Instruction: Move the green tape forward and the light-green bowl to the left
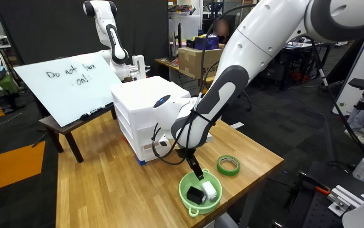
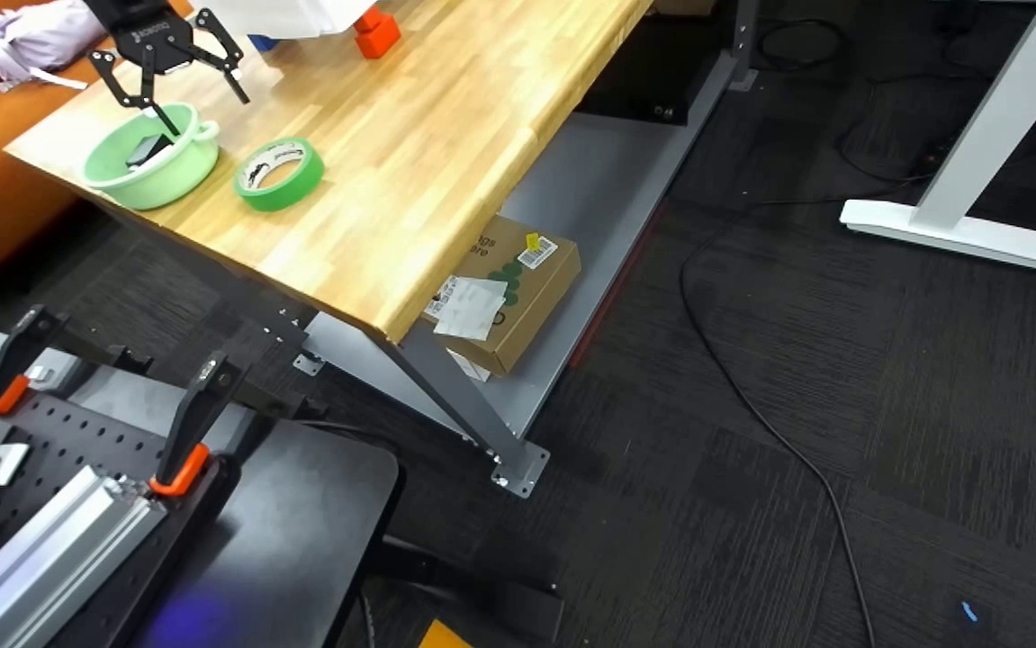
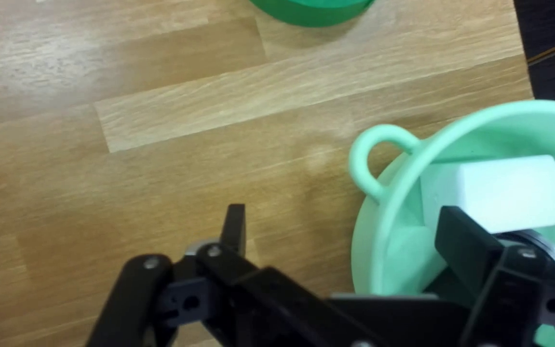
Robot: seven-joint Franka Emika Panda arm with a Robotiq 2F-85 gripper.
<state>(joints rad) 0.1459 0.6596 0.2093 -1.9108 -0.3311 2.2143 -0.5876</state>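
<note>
Wood, pale and striped, tops the one table (image 1: pixel 106 186) I get in both exterior views. Two white robot arms show in an exterior view: my arm (image 1: pixel 245 60), bent down over the table, and one background arm (image 1: pixel 117 44). One tilted whiteboard (image 1: pixel 63 101), lettered "Do not turn on!", stands next to one white drawer unit (image 1: pixel 148 95). One light-green bowl (image 2: pixel 171 184) sits upright on the table, near its edge. My one gripper (image 3: pixel 344 216) has its two fingers (image 3: pixel 235 226) wide apart: one over the bowl's inside, the other past its rim, over the wood; I can't tell whether either touches the bowl. One roll of green tape (image 1: pixel 228 173) lies flat on the table, just beside the bowl. I count one white bottle (image 1: pixel 209 190) and one black bottle (image 1: pixel 195 195) lying in the bowl. One marker (image 1: pixel 96 110) rests along the whiteboard's lower edge.
</note>
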